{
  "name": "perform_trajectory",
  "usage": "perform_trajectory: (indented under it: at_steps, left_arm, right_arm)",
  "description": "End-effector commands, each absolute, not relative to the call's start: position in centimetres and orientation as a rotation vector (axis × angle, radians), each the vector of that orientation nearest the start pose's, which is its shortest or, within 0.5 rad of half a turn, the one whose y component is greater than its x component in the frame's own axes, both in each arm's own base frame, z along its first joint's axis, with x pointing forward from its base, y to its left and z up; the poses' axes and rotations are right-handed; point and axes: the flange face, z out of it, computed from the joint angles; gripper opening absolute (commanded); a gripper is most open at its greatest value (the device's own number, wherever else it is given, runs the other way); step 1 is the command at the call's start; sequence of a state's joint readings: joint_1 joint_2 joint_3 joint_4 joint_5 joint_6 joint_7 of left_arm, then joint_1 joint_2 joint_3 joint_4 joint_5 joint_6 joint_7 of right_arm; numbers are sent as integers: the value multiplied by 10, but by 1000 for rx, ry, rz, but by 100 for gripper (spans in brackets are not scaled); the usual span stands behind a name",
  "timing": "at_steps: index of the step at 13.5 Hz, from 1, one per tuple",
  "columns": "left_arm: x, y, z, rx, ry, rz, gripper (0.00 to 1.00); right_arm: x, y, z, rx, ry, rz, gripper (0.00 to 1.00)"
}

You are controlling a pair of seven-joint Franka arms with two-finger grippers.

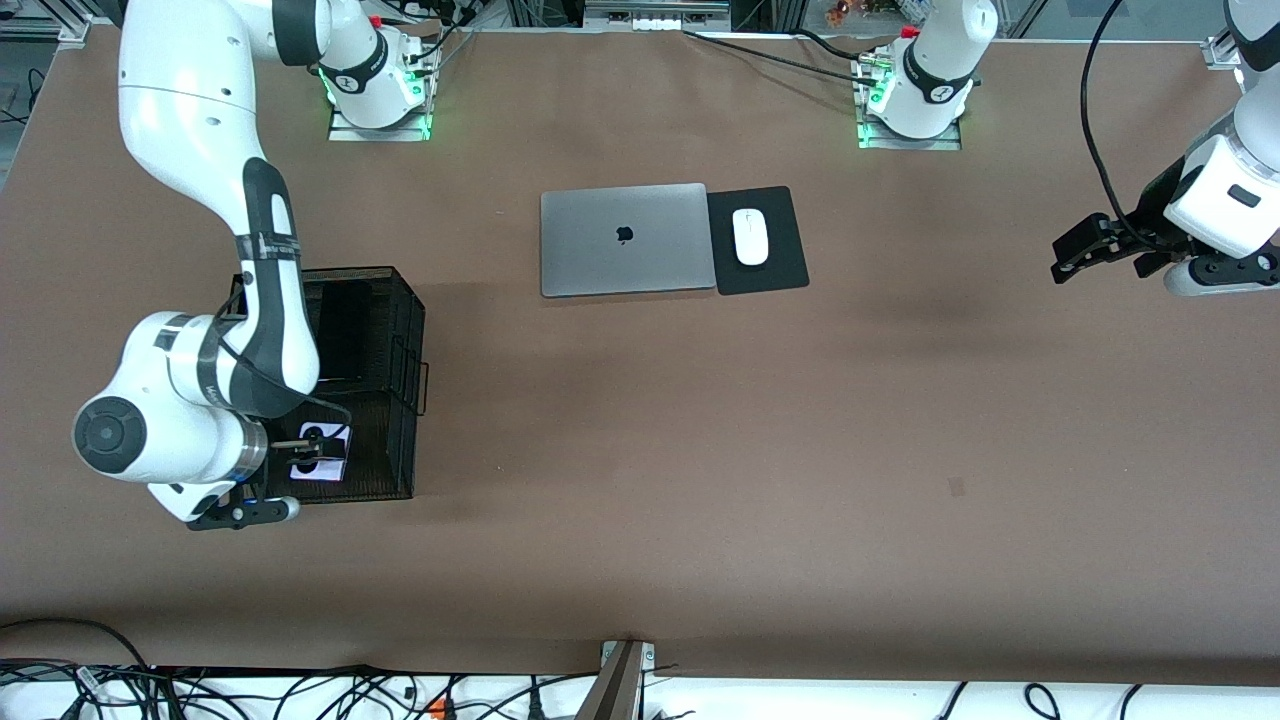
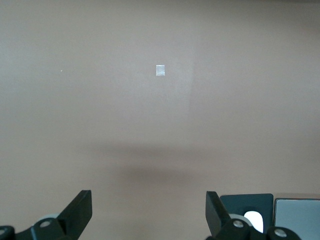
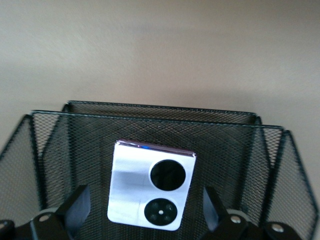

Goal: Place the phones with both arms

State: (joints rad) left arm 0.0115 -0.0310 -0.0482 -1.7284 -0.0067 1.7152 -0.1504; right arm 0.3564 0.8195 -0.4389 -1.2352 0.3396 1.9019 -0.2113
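One phone: lilac-white flip phone (image 3: pixel 151 186) leans in the mesh rack (image 1: pixel 385 330).
Right hand (image 3: pixel 145 212): open, fingers astride it.
Left hand (image 2: pixel 149 210): open, waiting above bare surface (image 1: pixel 700 450).

Apple logo on closed grey laptop (image 1: pixel 624 239) lid; no other readable text or labels.

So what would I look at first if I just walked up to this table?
Probably the shiny lilac-white flip phone with two black camera circles, sitting in the black mesh basket at the right arm's end of the table, with the open right gripper over it. Next, the grey laptop mid-table beside a white mouse. The left gripper waits open over bare table.
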Motion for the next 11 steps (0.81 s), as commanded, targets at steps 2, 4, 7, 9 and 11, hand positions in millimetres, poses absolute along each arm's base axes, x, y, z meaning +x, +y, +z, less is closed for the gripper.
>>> perform_trajectory:
  at_steps: [2,4,7,9,11]
  left_arm:
    - [556,-22,585,-3153,-155,-17,100]
    - [554,-23,585,-3152,-155,-5,100]
    - [555,-21,585,-3152,-157,-5,100]
    - [554,-20,586,-3152,-162,-5,100]
    - [555,-20,585,-3152,-162,-5,100]
  right_arm:
    - [719,44,378,-3083,-166,183,100]
    - [705,41,420,-3104,-156,207,100]
    - [682,35,475,-3100,-148,231,100]
    - [666,28,506,-3113,-159,240,100]
    - [651,20,525,-3120,-156,244,100]
